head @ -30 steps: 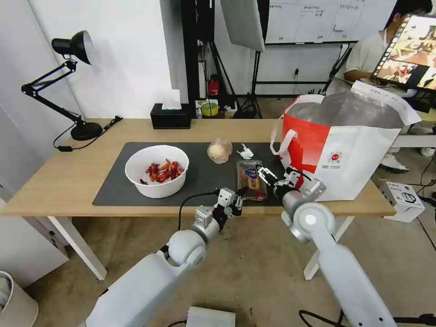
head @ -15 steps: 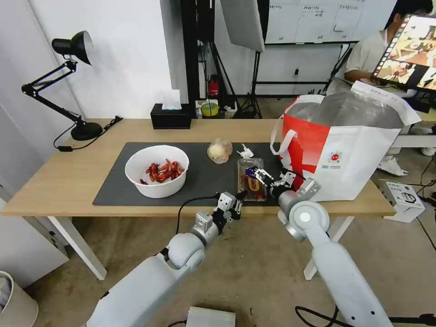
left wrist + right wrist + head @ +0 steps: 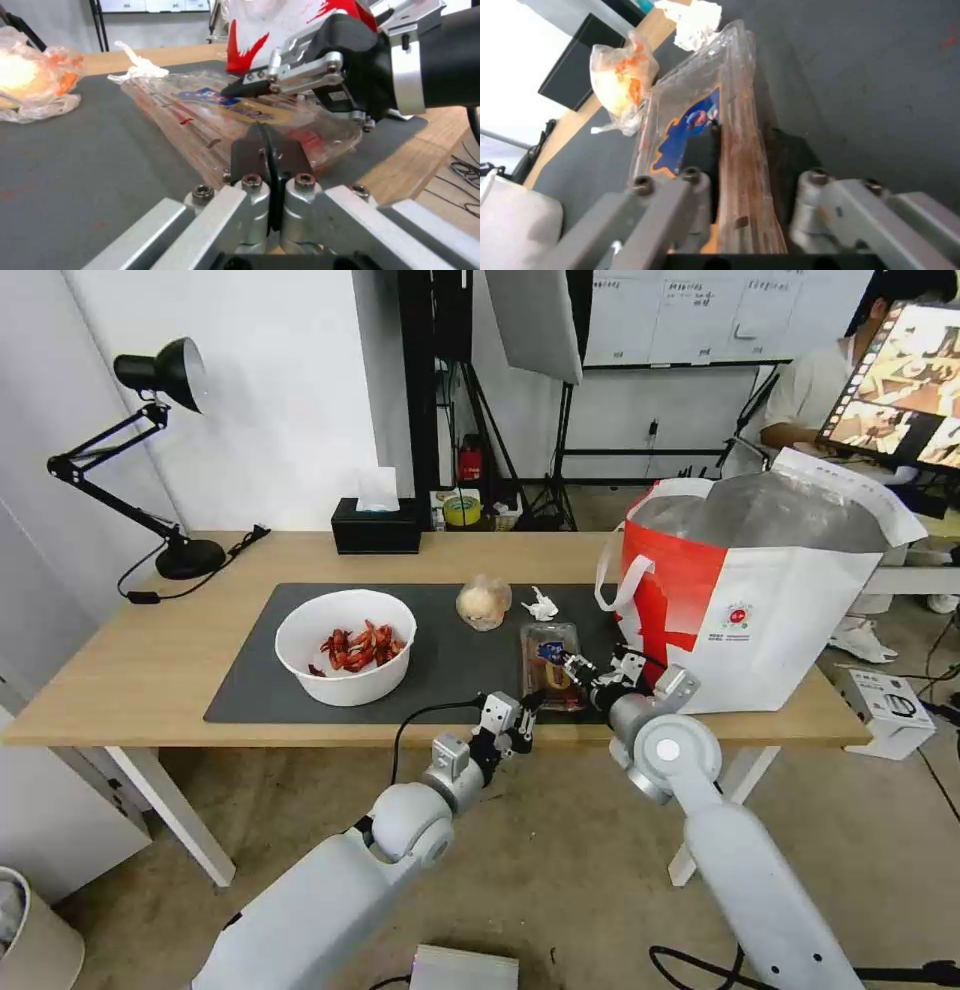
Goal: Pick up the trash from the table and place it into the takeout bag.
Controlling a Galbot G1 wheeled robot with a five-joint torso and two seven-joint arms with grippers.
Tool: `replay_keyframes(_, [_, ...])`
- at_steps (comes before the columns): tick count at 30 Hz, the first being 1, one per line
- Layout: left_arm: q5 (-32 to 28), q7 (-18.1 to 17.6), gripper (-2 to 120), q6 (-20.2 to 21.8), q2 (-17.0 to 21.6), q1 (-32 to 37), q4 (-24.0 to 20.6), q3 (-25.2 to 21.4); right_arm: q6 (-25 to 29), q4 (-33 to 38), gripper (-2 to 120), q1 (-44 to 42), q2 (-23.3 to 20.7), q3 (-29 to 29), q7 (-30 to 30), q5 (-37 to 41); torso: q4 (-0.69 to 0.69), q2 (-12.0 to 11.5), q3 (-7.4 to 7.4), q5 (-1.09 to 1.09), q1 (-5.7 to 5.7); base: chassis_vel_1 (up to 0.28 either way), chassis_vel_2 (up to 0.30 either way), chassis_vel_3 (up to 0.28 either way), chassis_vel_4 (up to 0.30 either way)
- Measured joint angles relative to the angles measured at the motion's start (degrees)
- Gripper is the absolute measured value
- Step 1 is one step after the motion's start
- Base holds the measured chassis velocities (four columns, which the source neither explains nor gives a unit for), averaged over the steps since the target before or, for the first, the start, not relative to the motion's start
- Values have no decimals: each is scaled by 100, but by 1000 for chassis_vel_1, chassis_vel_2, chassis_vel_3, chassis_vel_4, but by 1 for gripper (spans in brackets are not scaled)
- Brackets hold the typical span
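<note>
Tray (image 3: 552, 666) of clear plastic lay on the dark mat (image 3: 250, 670) near the front edge of the surface (image 3: 120, 660), just left of the red-and-white bag (image 3: 770, 610). Right gripper (image 3: 578, 667) was at the tray's near right side; in the right wrist view its fingers (image 3: 700, 157) straddled the tray's edge, one on the blue label, the other on the mat side, not fully closed on it, so cannot tell if gripping. Left wrist view showed the same gripper's black tip (image 3: 240, 89) touching the tray's top by the label. Left gripper (image 3: 527, 707) sat at the front edge of the surface, its tips at the tray's near left edge, its fingers (image 3: 265, 150) pressed together, closed on nothing, pointing at the tray (image 3: 235, 120). Crumpled tissue (image 3: 541, 604) lay just behind the tray, touching or nearly touching its far end. Wrapped beige lump (image 3: 484, 601) sat left of the tissue on the mat. White bowl (image 3: 346, 646) with red shells sat on the mat's left part, well apart from both grippers. Bag stood upright at the right end of the surface, open at the top, foil lining visible. Black tissue box (image 3: 376, 526) and desk lamp (image 3: 150, 460) were at the back.
</note>
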Motion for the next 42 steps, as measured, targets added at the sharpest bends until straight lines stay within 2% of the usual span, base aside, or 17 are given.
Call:
replay_keyframes(1, [0, 0, 0, 0, 0, 0, 0, 0, 0, 0, 19, 0, 0, 0, 0, 0, 0, 0, 0, 0, 0, 0, 0, 0, 0])
replay_keyframes(4, [-5, -19, 0, 1, -16, 24, -2, -33, 2, -11, 6, -12, 8, 6, -6, -7, 1, 0, 0, 0, 0, 0, 0, 0, 0])
replay_keyframes(7, [-19, -40, 0, 1, -29, 45, -13, -48, 3, -35, 0, -16, 33, 34, -8, -6, 1, 1, 0, 0, 0, 0, 0, 0, 0])
replay_keyframes(10, [-45, -52, 0, 0, -30, 54, -24, -60, 3, -45, 0, -19, 45, 44, -7, -5, 1, 1, -1, 0, -1, 0, 0, 0, 0])
replay_keyframes(14, [-246, -251, 2, 21, -12, 68, -123, -111, 10, -38, 0, -28, 62, 50, -3, -6, 0, 1, 0, 0, 0, 0, 0, 0, 0])
replay_keyframes(17, [-637, -524, 17, 196, 83, 109, -420, -308, 25, -5, 0, -32, 50, 51, -5, -21, 0, 1, 0, 0, 0, 0, 0, 0, 0])
replay_keyframes(18, [-637, -524, 17, 196, 83, 109, -420, -308, 25, -5, 0, -32, 50, 51, -5, -21, 0, 1, 0, 0, 0, 0, 0, 0, 0])
replay_keyframes(21, [-1070, -844, 30, 433, 210, 213, -799, -606, 43, 85, 0, -43, -28, 16, -17, -242, -1, 0, 0, 0, 0, 0, 0, 0, 0])
replay_keyframes(22, [-1070, -844, 30, 433, 210, 213, -799, -606, 43, 85, 0, -43, -28, 16, -17, -242, -1, 0, 0, 0, 0, 0, 0, 0, 0])
replay_keyframes(24, [-1317, -1072, 41, 631, 383, 392, -1121, -923, 63, 233, 0, -90, -134, -45, -111, -481, -1, 0, 0, 0, 0, 0, 0, 0, 0])
replay_keyframes(26, [-1337, -1109, 45, 662, 441, 472, -1201, -1028, 79, 287, 0, -109, -159, -58, -147, -526, -1, 1, 0, 0, 0, 0, 0, 0, 0])
replay_keyframes(29, [-1357, -1228, 59, 804, 613, 854, -1525, -1477, 122, 455, 0, -174, -223, -89, -231, -601, 0, 1, 0, -1, 0, 0, 0, 0, 0])
replay_keyframes(30, [-1357, -1228, 59, 804, 613, 854, -1525, -1477, 122, 455, 0, -174, -223, -89, -231, -601, 0, 1, 0, -1, 0, 0, 0, 0, 0])
replay_keyframes(32, [-1355, -1309, 71, 867, 714, 1192, -1757, -1764, 144, 566, 0, -263, -286, -103, -294, -675, 0, 0, 0, -1, 0, 0, 0, 0, 0])
replay_keyframes(34, [-1348, -1333, 75, 878, 751, 1326, -1853, -1869, 153, 624, 0, -312, -315, -105, -316, -696, 1, 1, 0, 0, 0, 0, 0, 0, 0])
replay_keyframes(37, [-1307, -1415, 90, 912, 821, 1860, -2240, -2256, 238, 849, 0, -498, -464, -112, -449, -848, 0, 1, 0, -1, 0, 0, 0, 0, 0])
replay_keyframes(42, [-1173, -1424, 99, 920, 847, 2429, -2575, -2610, 430, 1133, 0, -728, -723, -147, -480, -1055, 1, 0, -1, -1, 0, 0, 0, 0, 0])
